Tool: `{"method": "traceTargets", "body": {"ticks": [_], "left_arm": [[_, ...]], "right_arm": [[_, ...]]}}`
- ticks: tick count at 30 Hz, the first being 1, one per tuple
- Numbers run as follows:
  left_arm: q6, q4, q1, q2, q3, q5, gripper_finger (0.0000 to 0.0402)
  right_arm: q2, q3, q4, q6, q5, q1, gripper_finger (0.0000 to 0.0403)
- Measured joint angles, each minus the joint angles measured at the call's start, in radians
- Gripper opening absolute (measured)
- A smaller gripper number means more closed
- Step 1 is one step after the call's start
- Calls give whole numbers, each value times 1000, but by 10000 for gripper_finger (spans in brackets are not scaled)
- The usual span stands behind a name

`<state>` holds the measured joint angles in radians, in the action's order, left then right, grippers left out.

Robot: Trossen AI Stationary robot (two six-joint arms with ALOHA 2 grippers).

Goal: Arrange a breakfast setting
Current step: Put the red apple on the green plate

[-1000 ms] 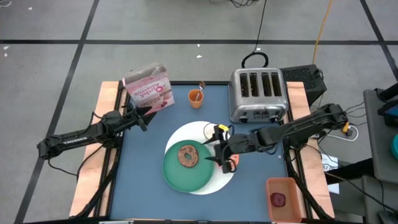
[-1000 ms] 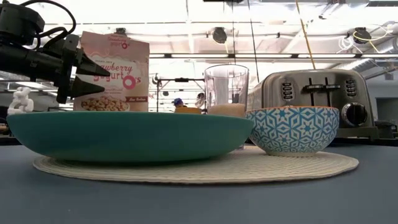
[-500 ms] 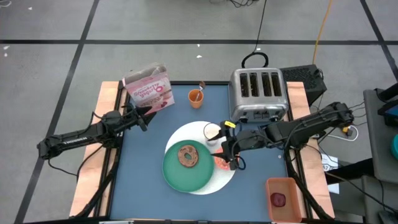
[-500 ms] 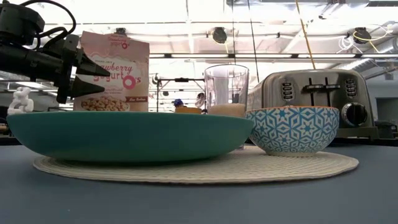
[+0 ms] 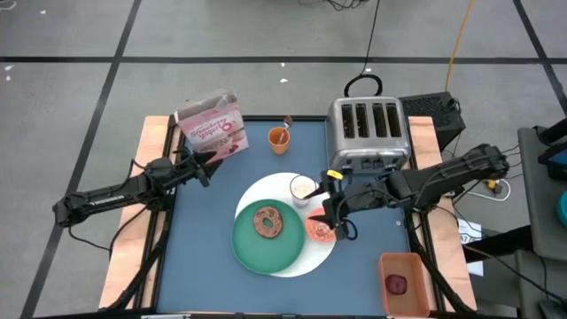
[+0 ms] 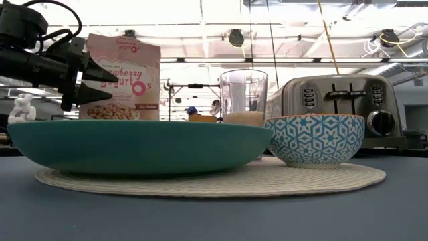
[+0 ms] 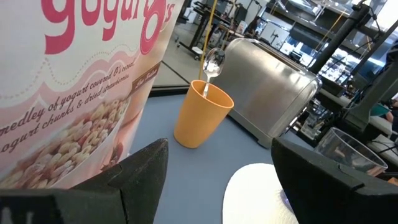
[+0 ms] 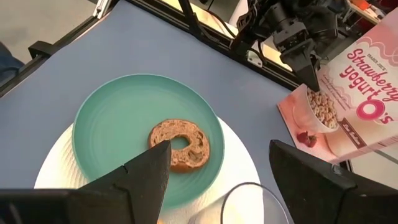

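Observation:
A round white mat (image 5: 306,259) lies mid-table. On it rest a green plate (image 5: 252,248) bearing a brown bagel (image 5: 267,221), a small milky glass (image 5: 303,188) and a patterned bowl (image 5: 320,231), orange-pink inside and blue-white outside (image 6: 314,139). My right gripper (image 5: 333,221) hangs open above the bowl's right side, touching nothing. My left gripper (image 5: 211,160) stands open beside the cereal box (image 5: 213,124). A metal spoon (image 5: 287,121) stands in an orange cup (image 5: 279,139). A dark red fruit (image 5: 396,283) lies in a pink tray (image 5: 409,264).
A silver four-slot toaster (image 5: 368,133) stands at the far right, close behind my right arm. The cereal box stands upright at the far left corner. The pink tray sits at the near right corner. Bare blue tabletop (image 5: 199,239) shows left of the mat.
My right gripper has drawn back toward the table's right edge and risen, staying open, so the bowl it covered now shows from above. The bowl, plate and glass have kept their places on the mat.

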<state>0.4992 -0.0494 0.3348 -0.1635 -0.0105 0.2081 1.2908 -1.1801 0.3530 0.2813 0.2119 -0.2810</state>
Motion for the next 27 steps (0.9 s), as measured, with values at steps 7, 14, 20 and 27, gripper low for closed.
{"method": "traceTargets", "body": {"ticks": [7,14,20,27], "left_arm": [[1,0,0,0,0,0,287],[3,0,0,0,0,0,287],[3,1,0,0,0,0,287],[3,1,0,0,0,0,287]], "right_arm": [[-54,0,54,0,0,0,265],[-102,0,80,0,0,0,265],[-132,0,112,-7,0,0,265],[-175,93,102,-30,2,0,265]]}}
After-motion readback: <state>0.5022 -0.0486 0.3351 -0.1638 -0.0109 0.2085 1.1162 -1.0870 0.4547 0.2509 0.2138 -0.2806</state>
